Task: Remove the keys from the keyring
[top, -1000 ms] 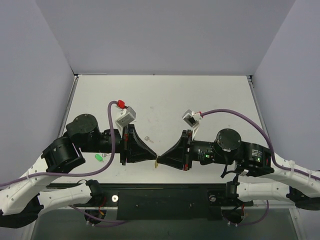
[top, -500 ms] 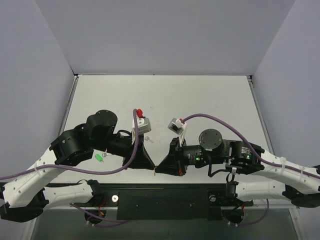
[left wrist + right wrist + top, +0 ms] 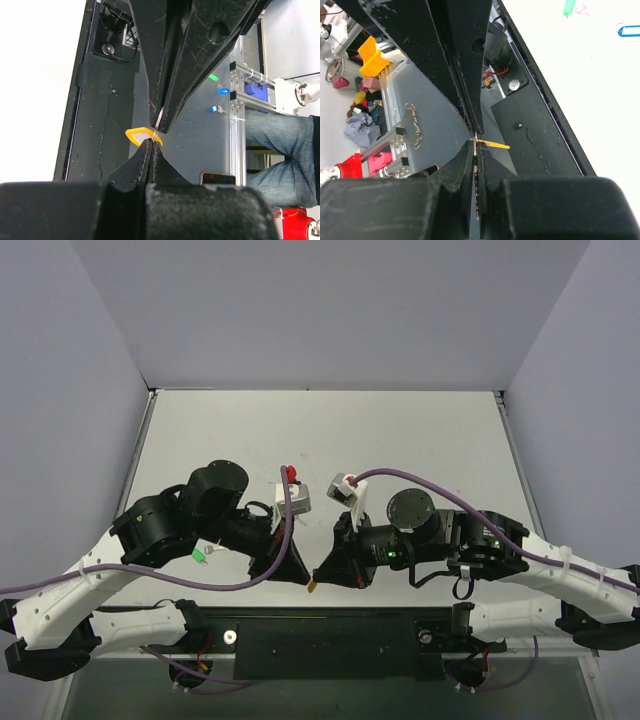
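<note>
Tip to tip over the table's near edge, my left gripper (image 3: 308,578) and right gripper (image 3: 318,576) carry the yellow-orange keyring (image 3: 313,588) off the surface. In the left wrist view my left gripper (image 3: 151,141) is shut at the keyring's (image 3: 139,135) ring end, with the right fingers (image 3: 200,55) coming down from above. In the right wrist view my right gripper (image 3: 475,143) is shut on a thin silver key (image 3: 476,175), seen edge-on between its jaws. The keyring tag (image 3: 496,145) sticks out sideways just past the tips.
A green tag (image 3: 199,554) with a silver key lies on the white table (image 3: 420,430) beside my left arm; the right wrist view shows the green tag (image 3: 568,7) and a blue tag (image 3: 628,31). The black mounting bar (image 3: 330,635) runs under the grippers.
Both arms have swung in towards the middle and carried the joined tips and the yellow keyring nearer, over the table's front edge. Both grippers stayed shut.
</note>
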Available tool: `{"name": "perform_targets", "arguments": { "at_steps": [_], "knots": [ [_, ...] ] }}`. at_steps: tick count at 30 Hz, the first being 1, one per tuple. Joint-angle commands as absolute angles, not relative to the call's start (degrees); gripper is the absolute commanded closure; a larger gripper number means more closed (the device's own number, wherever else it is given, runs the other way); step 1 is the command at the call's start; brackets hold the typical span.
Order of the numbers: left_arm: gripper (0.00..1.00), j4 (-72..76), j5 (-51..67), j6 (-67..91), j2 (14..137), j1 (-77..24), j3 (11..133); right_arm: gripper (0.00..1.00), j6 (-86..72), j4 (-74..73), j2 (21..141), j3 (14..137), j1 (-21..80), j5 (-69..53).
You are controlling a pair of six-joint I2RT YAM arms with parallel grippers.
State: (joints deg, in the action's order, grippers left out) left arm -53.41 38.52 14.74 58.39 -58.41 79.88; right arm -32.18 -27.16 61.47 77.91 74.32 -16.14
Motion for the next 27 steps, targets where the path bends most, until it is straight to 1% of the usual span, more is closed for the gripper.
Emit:
{"name": "perform_targets", "arguments": {
  "at_steps": [1,11,17,18,19,23,24,26,27],
  "knots": [
    [1.00,-59.59,42.01,12.48,58.45,-59.24,81.39,1.00,-29.01,-26.28,60.73,83.14,73.21,-12.04],
    [1.00,-58.01,41.13,13.27,57.83,-59.24,81.21,1.00,-29.62,-26.02,60.91,82.44,73.04,-13.18],
    [0.99,-54.33,36.22,16.17,56.08,-59.24,81.04,1.00,-30.41,-24.52,59.68,80.86,73.13,-12.13],
    [0.97,-53.71,35.51,17.22,55.12,-59.24,80.77,1.00,-30.67,-23.83,59.16,80.25,73.13,-11.95],
    [0.89,-52.05,34.99,17.75,54.59,-59.24,80.51,1.00,-30.76,-23.64,58.89,79.98,73.04,-11.26],
    [0.70,-47.13,28.94,21.52,50.20,-59.15,79.37,1.00,-31.73,-21.19,57.13,77.53,73.04,-9.85],
    [0.68,-45.80,27.87,22.49,49.58,-59.15,79.02,1.00,-32.16,-20.14,56.52,77.17,73.12,-9.50],
    [0.60,-41.85,25.41,25.13,47.47,-59.15,77.00,1.00,-32.78,-18.21,55.64,76.03,73.13,-8.62],
    [0.59,-38.70,24.10,27.14,46.07,-59.15,76.30,1.00,-32.96,-17.50,55.37,75.24,73.13,-8.09]
  ]
}}
